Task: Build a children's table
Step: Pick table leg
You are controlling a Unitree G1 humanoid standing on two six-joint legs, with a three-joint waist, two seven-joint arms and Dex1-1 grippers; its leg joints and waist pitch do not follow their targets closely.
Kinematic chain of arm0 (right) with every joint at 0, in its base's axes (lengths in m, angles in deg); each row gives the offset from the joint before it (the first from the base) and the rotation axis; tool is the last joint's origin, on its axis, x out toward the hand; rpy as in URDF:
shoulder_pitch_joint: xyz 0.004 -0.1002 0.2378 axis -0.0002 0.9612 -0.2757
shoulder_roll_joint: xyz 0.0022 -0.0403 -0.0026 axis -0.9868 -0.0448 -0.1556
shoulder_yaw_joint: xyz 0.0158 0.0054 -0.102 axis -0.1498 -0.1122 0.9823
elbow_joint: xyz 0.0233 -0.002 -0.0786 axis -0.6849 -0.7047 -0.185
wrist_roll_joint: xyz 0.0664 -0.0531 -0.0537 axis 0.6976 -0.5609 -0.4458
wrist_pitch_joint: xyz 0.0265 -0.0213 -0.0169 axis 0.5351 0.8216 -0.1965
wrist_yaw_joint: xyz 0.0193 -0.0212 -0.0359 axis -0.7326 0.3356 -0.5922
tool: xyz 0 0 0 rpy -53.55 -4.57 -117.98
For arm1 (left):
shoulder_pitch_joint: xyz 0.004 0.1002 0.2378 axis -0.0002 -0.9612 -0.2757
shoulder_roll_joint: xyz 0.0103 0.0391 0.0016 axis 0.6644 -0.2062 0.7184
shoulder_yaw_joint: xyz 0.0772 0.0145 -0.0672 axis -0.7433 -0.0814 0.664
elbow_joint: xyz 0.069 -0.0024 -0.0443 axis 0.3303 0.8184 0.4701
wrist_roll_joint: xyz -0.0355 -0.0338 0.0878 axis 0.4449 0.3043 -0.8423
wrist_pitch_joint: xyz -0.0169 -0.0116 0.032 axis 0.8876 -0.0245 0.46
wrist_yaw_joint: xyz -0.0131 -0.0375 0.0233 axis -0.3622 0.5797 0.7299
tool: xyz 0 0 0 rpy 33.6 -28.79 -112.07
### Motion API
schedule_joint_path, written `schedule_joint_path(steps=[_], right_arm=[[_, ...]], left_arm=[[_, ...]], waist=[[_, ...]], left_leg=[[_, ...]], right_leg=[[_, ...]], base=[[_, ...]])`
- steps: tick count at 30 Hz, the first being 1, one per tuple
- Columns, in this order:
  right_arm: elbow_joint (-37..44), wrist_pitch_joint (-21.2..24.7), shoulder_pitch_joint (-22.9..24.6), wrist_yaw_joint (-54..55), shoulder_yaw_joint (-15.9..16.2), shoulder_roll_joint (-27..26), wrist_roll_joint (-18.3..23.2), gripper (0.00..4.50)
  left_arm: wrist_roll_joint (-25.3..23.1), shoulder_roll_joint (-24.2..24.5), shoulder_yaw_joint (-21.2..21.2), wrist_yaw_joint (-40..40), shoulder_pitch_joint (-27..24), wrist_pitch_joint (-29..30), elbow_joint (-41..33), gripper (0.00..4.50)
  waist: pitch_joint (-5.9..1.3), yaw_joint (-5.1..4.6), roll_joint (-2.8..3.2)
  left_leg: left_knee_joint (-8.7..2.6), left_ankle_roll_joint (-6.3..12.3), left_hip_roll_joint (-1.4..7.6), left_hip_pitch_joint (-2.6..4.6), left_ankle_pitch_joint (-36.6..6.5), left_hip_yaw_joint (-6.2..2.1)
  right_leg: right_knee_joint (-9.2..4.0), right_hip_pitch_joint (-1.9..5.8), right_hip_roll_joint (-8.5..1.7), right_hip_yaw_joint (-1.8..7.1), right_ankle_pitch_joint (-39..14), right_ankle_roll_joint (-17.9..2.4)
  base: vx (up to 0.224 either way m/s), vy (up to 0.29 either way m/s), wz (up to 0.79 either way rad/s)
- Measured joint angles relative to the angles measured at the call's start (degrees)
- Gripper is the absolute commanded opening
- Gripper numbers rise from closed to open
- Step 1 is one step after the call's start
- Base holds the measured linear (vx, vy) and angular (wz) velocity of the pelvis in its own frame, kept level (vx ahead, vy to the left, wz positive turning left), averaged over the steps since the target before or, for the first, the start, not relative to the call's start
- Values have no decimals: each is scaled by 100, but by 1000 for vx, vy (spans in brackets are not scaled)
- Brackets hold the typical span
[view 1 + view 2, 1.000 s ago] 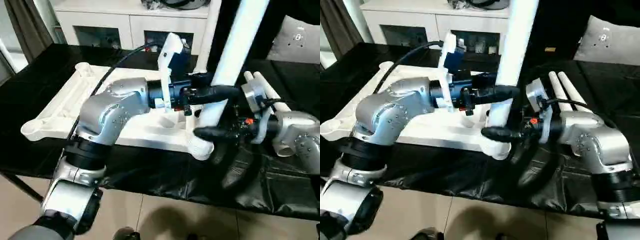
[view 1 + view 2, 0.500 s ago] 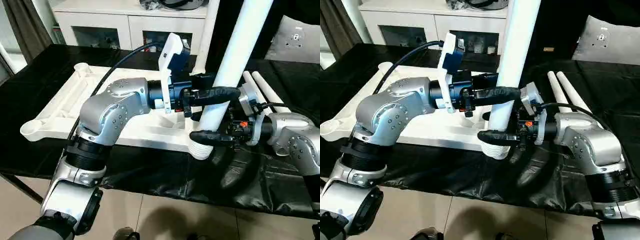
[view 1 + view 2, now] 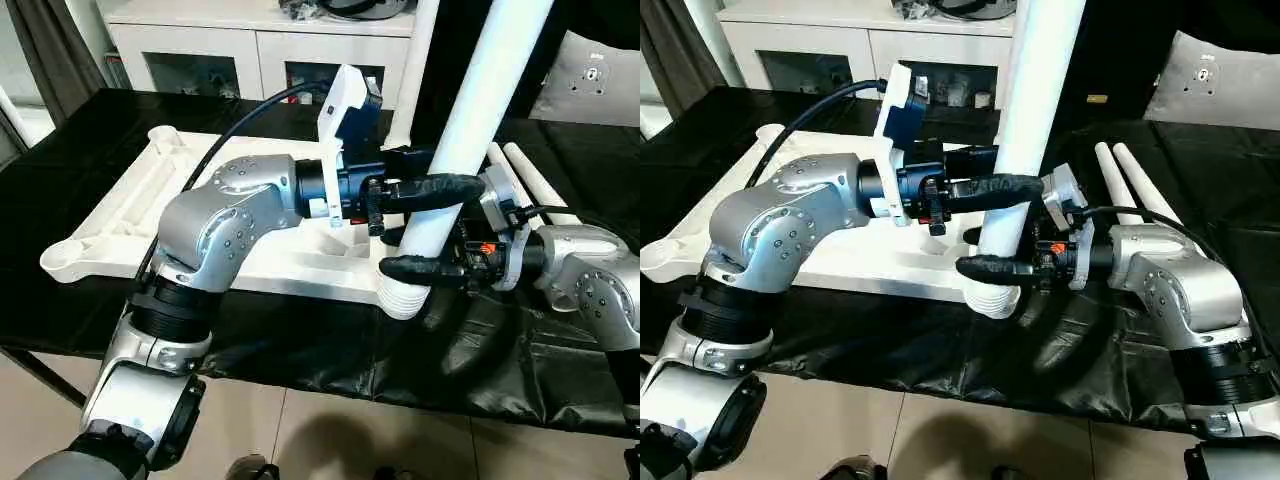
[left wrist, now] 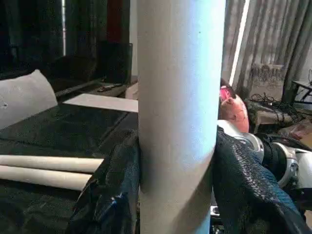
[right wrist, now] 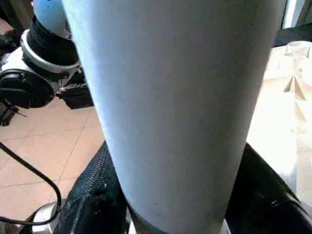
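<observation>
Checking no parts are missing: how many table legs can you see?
4: one leg upright between both grippers at the tabletop's near corner, one standing at its far right corner, two spare legs on the black cloth. Others may be hidden.

A worktop (image 3: 90, 130) under a black, creased sheet (image 3: 520, 370) carries everything. The white tabletop (image 3: 130, 200) lies on it upside down, ribbed underside up, with round sockets at its corners; its near corner socket (image 3: 62, 260) sits close to the worktop's front edge. Two white legs (image 3: 1130, 180) lie side by side on the sheet to the right of the tabletop, with a narrow gap between them. A grey cushion (image 3: 590, 80) rests at the far right. Beige floor tiles (image 3: 330, 440) show below the front edge.
</observation>
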Motion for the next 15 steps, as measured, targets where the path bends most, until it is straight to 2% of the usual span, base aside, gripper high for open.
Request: schedule_joint_path(steps=[14, 15], right_arm=[[40, 10, 148, -3, 9, -17, -1, 195], [40, 20, 161, -6, 24, -17, -1, 195]], left_arm=[[41, -49, 16, 106, -143, 189, -100, 180], [79, -56, 27, 122, -166, 239, -100, 215]], waist=[[-1, 2, 2], [-1, 2, 2]], left_leg=[[0, 0, 0, 0, 0, 0], [1, 0, 0, 0, 0, 0]], right_leg=[[0, 0, 0, 0, 0, 0], [0, 0, 0, 0, 0, 0]], base=[[0, 0, 0], [0, 0, 0]])
